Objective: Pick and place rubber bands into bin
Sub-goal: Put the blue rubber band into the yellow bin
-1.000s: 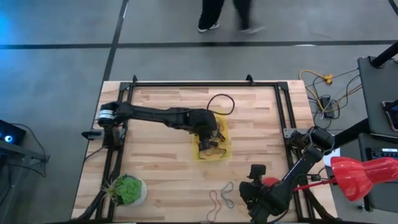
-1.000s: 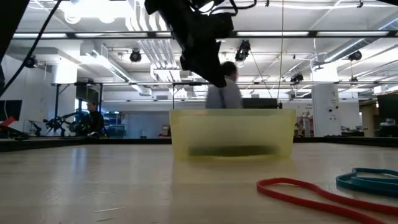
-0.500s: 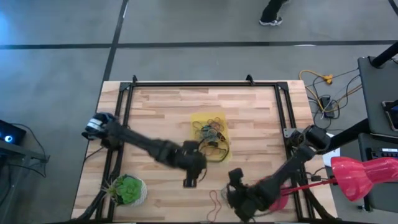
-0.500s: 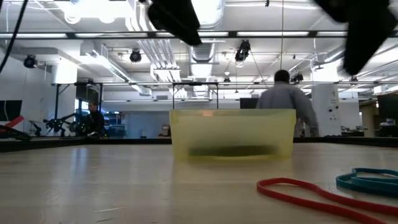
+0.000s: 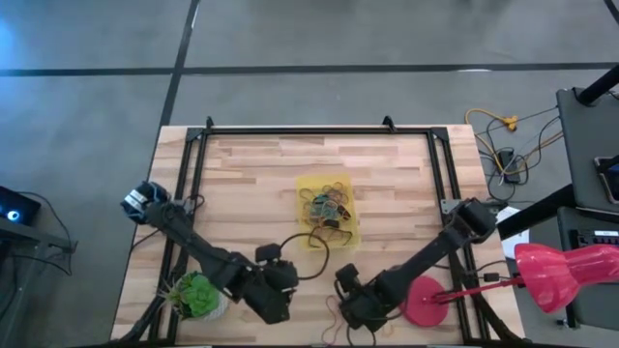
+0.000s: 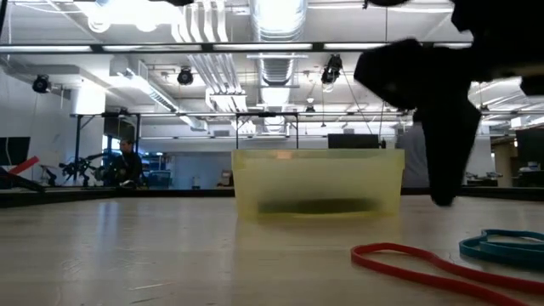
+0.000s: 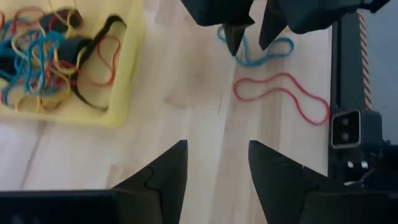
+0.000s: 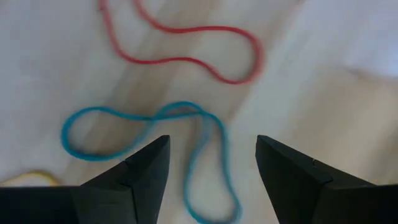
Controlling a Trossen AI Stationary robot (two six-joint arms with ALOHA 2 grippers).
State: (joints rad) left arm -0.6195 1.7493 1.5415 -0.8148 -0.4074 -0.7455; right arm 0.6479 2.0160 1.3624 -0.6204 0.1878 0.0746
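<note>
Two thin loose rubber bands, a blue one [image 8: 155, 152] and a red one [image 7: 283, 96], lie side by side on the wooden surface [image 5: 251, 184] near its front edge. Many more coloured bands [image 7: 46, 56] sit tangled in the small translucent yellow plastic bin [image 5: 327, 210] at the surface's middle. The right gripper [image 8: 211, 180] hangs directly over the blue band, its fingers [image 8: 134, 183] spread wide and holding nothing. The left gripper [image 7: 214, 177] hovers near the front edge, between the bin and the front left corner, its fingers also apart and empty.
</note>
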